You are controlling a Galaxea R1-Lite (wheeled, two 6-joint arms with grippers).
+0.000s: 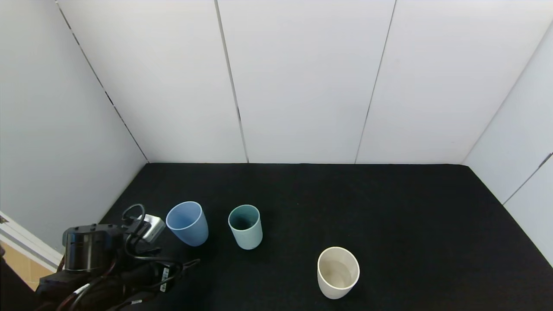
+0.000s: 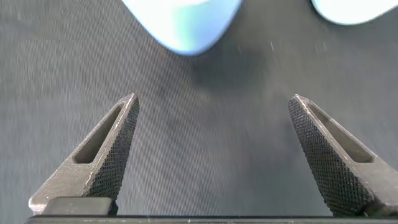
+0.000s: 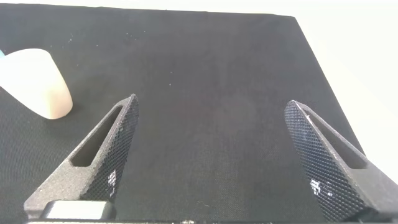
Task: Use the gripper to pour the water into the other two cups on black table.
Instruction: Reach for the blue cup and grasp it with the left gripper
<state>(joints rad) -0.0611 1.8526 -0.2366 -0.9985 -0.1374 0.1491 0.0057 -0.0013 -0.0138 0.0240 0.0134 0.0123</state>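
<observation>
Your left gripper is wide open and holds nothing. It sits near the blue cup on the black table. The green cup and white cup still wait. I judge no pouring is done yet.

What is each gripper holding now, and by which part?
Nothing. The left gripper and the right gripper are open, with only black table between their fingers.

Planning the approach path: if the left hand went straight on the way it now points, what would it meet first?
Most likely the light blue cup. In the left wrist view the left hand is open over bare black table, and that cup stands ahead, a little off centre between its fingers. The gap between them is hard to judge.
</observation>
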